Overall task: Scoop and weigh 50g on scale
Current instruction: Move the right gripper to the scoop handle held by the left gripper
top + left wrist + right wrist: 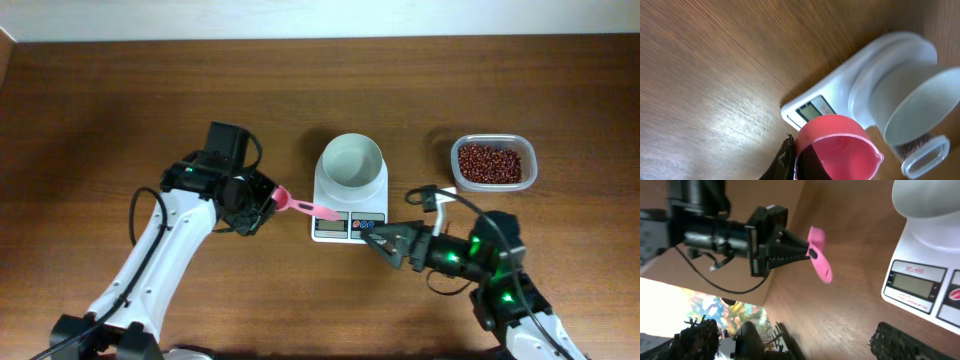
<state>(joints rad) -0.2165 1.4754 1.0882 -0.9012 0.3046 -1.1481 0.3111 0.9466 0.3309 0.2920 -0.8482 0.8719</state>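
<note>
scale (pixel 346 227), white, with round white bowl (pixel 351 162)

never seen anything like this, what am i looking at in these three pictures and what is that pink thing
These are two robot arms at a wooden table. The overhead picture looks straight down from above; the other two come from a camera on each wrist. On the table stand a white kitchen scale with an empty round white bowl on top, and a clear tub of red-brown beans. The left gripper is shut on the handle of a pink measuring spoon, which looks empty. The right gripper is open, holds nothing, and points at the scale's front.
</note>
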